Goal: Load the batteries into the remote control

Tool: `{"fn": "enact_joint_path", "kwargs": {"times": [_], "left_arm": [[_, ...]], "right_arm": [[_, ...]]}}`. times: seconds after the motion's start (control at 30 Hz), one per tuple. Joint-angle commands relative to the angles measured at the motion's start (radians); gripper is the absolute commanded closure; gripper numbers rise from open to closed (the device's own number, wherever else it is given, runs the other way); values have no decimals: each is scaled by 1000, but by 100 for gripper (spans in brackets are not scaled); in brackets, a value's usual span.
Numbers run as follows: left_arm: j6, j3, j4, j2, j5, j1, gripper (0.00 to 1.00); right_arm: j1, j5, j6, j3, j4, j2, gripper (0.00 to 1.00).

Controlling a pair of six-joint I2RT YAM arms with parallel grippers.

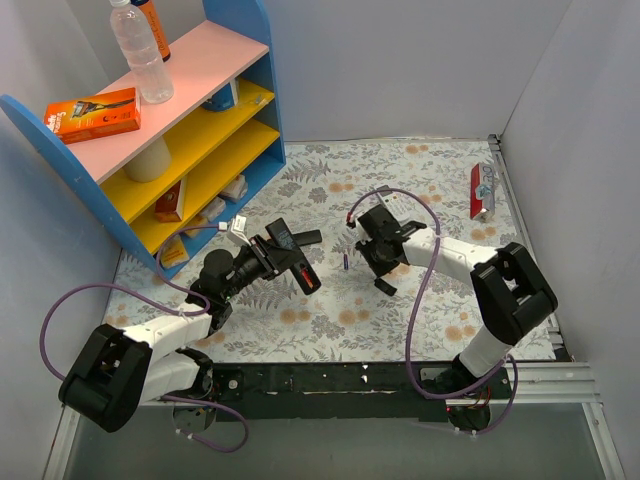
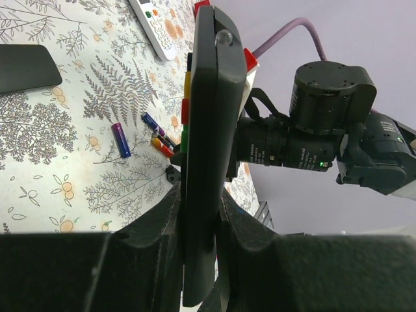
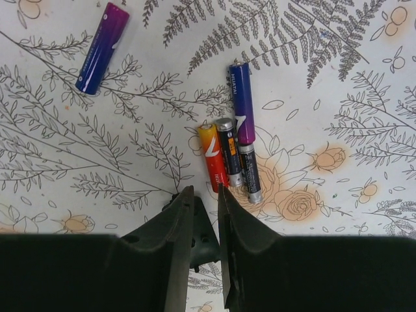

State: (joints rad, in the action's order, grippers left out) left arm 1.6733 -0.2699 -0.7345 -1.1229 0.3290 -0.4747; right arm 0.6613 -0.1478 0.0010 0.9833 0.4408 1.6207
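My left gripper [image 1: 280,255] is shut on the long black remote control [image 1: 298,265] and holds it above the table. In the left wrist view the remote [image 2: 205,130] stands edge-on between the fingers [image 2: 162,227]. The batteries lie on the floral cloth. One purple battery [image 3: 101,49] lies apart, also seen from the top [image 1: 346,262]. A red one [image 3: 212,158] and two dark ones lie side by side, with a purple one end to end with one dark one. My right gripper [image 3: 205,188] hovers just short of the cluster, jaws a narrow gap apart and empty.
A plain black bar [image 2: 26,65] and a small white remote [image 2: 153,26] lie on the cloth. A small black part [image 3: 205,240] lies under the right fingers. A blue shelf unit [image 1: 180,130] stands at the back left. A red packet [image 1: 482,190] lies at the far right.
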Motion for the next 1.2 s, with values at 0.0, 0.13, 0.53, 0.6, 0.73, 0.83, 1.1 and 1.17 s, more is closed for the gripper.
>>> {"fn": "enact_joint_path", "kwargs": {"times": [0.0, 0.13, 0.53, 0.6, 0.73, 0.83, 1.1, 1.17], "left_arm": [[-1, 0, -34, 5, 8, -2, 100], [-1, 1, -36, 5, 8, -4, 100], [0, -2, -39, 3, 12, -2, 100], [2, 1, -42, 5, 13, -4, 100], [14, 8, -57, 5, 15, -2, 100], [43, 24, -86, 0, 8, -2, 100], [150, 80, -189, -18, -41, -2, 100], [177, 89, -210, -28, -54, -4, 100]], "right_arm": [[-6, -30, 2, 54, -20, 45, 72], [-8, -30, -24, 66, -24, 64, 73], [-11, -1, -32, 69, -27, 102, 78], [-11, 2, -33, 69, -24, 111, 82], [-11, 16, -33, 64, -7, 117, 96], [-8, 43, -27, 61, 3, 87, 99], [24, 96, -9, 92, 70, -62, 99], [41, 117, 16, 109, 94, -88, 99]]}}
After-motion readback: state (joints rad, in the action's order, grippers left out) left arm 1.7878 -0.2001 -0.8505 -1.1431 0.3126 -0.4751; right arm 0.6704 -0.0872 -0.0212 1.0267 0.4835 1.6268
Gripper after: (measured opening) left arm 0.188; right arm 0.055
